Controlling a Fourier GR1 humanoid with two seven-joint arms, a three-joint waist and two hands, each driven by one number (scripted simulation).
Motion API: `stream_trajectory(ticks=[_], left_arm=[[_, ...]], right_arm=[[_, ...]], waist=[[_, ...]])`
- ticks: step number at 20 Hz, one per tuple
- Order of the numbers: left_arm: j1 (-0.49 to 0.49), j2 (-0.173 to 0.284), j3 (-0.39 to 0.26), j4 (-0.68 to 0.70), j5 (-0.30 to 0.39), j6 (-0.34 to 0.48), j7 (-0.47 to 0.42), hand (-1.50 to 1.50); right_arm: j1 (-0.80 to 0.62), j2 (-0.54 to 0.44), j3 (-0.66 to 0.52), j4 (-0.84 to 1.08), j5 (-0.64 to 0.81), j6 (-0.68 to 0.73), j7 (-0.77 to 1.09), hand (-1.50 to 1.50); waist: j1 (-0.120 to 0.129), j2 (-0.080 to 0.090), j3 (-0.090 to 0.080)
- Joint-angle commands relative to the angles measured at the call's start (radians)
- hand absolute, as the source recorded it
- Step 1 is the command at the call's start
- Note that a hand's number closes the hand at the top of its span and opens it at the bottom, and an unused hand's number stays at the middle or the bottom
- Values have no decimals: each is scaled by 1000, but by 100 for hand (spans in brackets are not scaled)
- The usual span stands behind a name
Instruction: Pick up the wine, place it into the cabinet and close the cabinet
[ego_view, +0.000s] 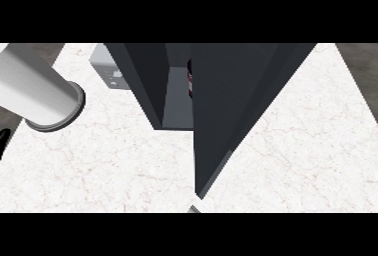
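A dark grey cabinet (159, 85) stands on the white marble counter (111, 165) at the top centre. Its door (229, 110) stands partly open and juts toward me, with its lower corner near the bottom centre. In the narrow gap between door and cabinet body I see a thin strip of the wine bottle (190, 80), dark with a reddish band, inside the cabinet. A thick pale cylinder standing on the counter fills the upper left. Only a black sliver of the left hand (3, 142) shows at the left edge. The right hand is out of sight.
A light grey object (109, 70) with small dots pokes out behind the cabinet's left side. A small grey sliver (193, 209) shows at the bottom edge under the door's corner. Dark floor (362, 55) lies beyond the counter's top right edge.
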Motion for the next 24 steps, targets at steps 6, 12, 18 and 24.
stream_trajectory(ticks=[6,12,18,24], left_arm=[[-34,-52,-61,-7,-41,33,21,-150],[-94,-60,-23,34,-25,36,46,-150],[-114,-65,-3,49,-26,32,77,-150],[-129,-105,1,97,-64,17,68,-150]], right_arm=[[-316,202,-73,276,-98,-116,-18,150],[-611,209,-266,521,-261,-131,-50,150],[-757,211,-410,846,-285,34,-205,150],[-813,212,-492,1064,-264,60,-342,150]], waist=[[24,4,-1],[24,7,1],[12,8,3],[-1,7,3]])
